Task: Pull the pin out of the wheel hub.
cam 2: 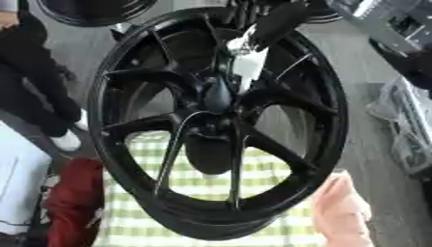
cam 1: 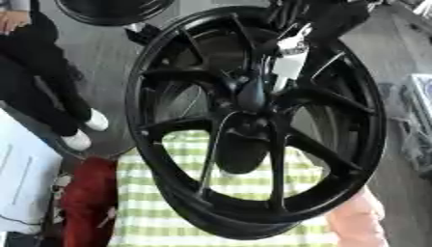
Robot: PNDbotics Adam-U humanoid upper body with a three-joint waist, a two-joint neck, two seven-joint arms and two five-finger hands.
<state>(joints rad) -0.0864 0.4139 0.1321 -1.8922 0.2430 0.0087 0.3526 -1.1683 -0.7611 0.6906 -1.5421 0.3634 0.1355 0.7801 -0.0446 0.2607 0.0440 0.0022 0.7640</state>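
A large black wheel hub [cam 1: 253, 120] with several spokes stands upright and fills most of the view. A white pin [cam 1: 289, 63] sticks out just above and right of the hub's centre [cam 1: 251, 94], its lower end against the centre. My right hand [cam 2: 274, 21] comes down from the top right and its dark fingers close round the pin's upper end. How deep the pin sits in the hub is hidden. My left hand shows in neither view.
A green checked cloth [cam 1: 152, 212] is behind the wheel, with a pink cloth [cam 1: 358, 222] at its lower right rim. A red cloth [cam 1: 84, 202] lies lower left. Another black wheel [cam 1: 114, 9] sits at the top left, and racks stand at the right.
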